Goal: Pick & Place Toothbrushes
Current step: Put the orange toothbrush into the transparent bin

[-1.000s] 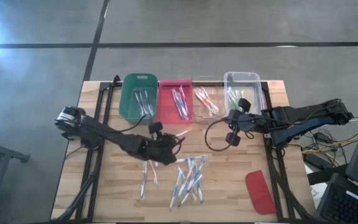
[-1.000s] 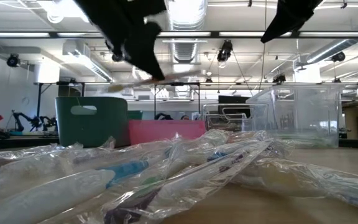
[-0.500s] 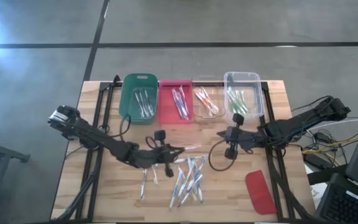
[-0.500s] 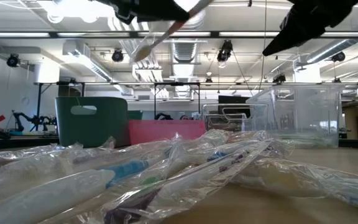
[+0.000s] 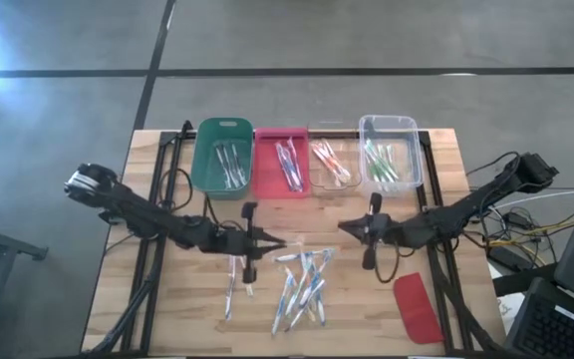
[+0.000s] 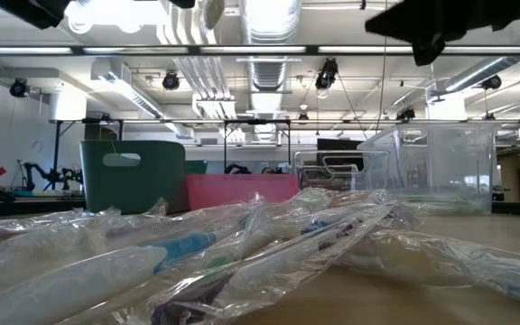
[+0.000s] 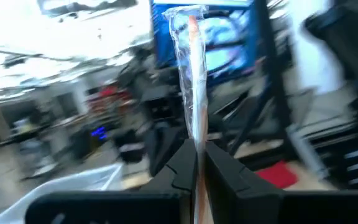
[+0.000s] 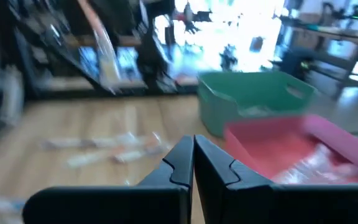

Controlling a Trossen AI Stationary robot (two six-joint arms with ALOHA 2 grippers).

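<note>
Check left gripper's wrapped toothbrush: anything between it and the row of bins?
Nothing visible. The left gripper holds an orange-accented toothbrush above the loose pile; bare table lies between it and the bins. The right gripper sits off to the side.

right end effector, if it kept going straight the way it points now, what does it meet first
The shut right end effector points across the table toward the left end effector, which holds a wrapped toothbrush. That toothbrush looks like the first thing in line, though heights are unclear.
</note>
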